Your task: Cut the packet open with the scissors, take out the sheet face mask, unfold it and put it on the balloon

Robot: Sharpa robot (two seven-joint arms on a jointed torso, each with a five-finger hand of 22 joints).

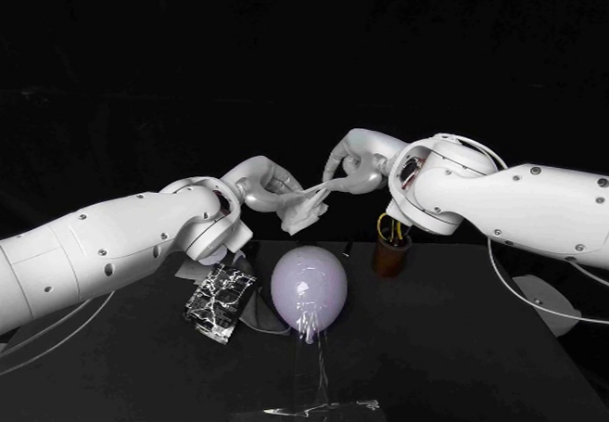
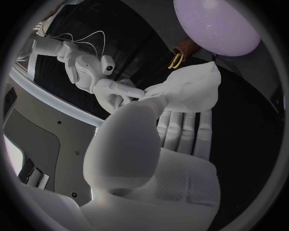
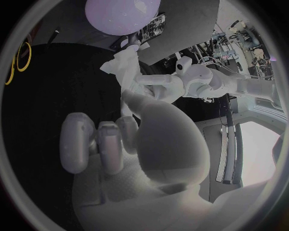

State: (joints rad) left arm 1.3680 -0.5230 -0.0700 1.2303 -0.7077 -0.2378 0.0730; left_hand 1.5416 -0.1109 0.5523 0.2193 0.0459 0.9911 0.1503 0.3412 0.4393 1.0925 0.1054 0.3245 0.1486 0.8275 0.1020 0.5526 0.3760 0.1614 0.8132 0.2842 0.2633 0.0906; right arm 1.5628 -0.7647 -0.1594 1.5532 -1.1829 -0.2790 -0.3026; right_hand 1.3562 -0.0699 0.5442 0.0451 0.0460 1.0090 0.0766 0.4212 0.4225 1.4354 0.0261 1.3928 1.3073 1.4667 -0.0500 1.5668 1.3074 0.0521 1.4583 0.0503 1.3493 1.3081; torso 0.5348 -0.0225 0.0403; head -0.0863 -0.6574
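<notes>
Left hand (image 1: 259, 189) and right hand (image 1: 354, 171) both pinch the mask (image 1: 305, 209); balloon (image 1: 310, 284) lies lengthwise, knot toward the robot; left wrist view adds yellow scissors (image 2: 176, 60)

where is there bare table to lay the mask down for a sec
Bare table lies right of the balloon, in front of the brown cup. Left of the balloon is crowded: the packet sits close beside it, and clear plastic lies in front.
</notes>
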